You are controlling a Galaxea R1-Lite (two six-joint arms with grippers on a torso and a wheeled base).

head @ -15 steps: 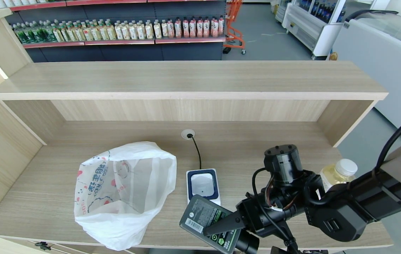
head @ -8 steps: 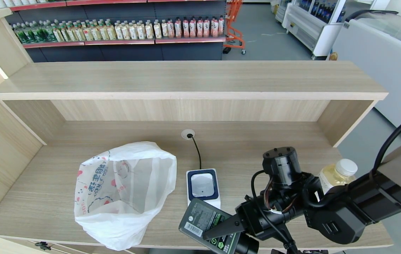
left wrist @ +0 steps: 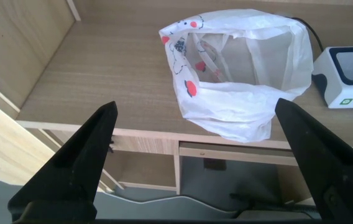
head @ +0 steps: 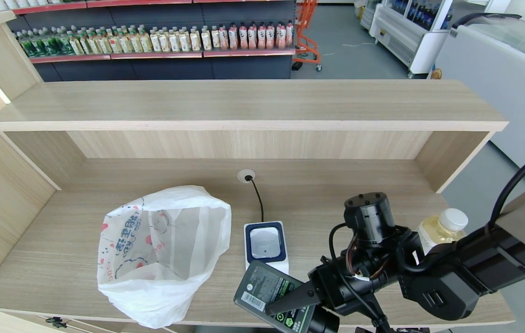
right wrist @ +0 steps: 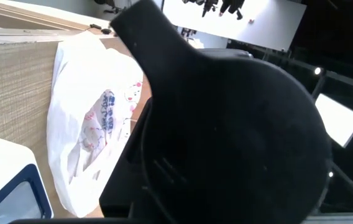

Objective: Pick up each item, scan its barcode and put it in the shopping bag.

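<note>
A dark grey flat package with a green label and a white barcode sticker hangs tilted just in front of the barcode scanner, its barcode side facing up. My right gripper is shut on it, and the package blocks most of the right wrist view. The white shopping bag stands open to the left of the scanner. My left gripper is open, held above and in front of the counter edge, facing the shopping bag and the scanner.
A bottle of yellow liquid with a white cap stands on the counter's right side, behind my right arm. The scanner's cable runs to a hole at the back. A raised shelf and side walls enclose the counter.
My right arm has shifted slightly, carrying the package a little toward the counter's front edge; it has held still for the last half second. Bag, scanner and bottle have not moved.
</note>
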